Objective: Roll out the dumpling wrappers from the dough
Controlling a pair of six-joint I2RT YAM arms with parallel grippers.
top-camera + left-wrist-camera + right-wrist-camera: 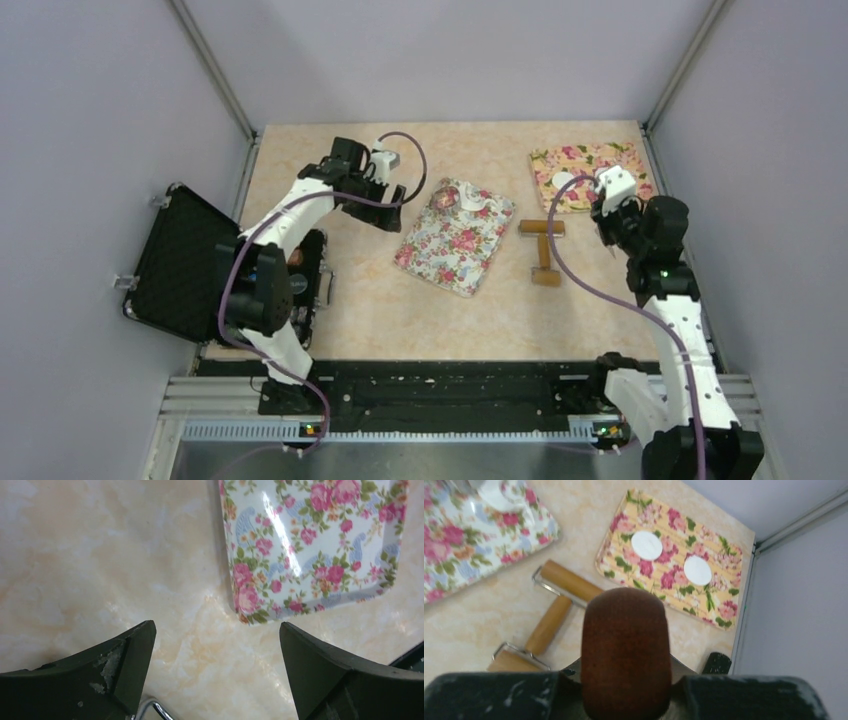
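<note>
The left gripper (217, 632) is seen wide open and empty; a reddish-brown rounded cylinder (626, 630) is gripped tightly by the right gripper (626, 692).

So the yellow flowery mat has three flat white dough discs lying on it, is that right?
Not quite. The yellow flowery mat has two flat white dough discs lying on it, not three. The right wrist view shows both, side by side and apart.

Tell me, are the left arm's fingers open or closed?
Open. In the left wrist view, the left arm's fingers stand wide apart, with only the table between them and nothing held.
</note>
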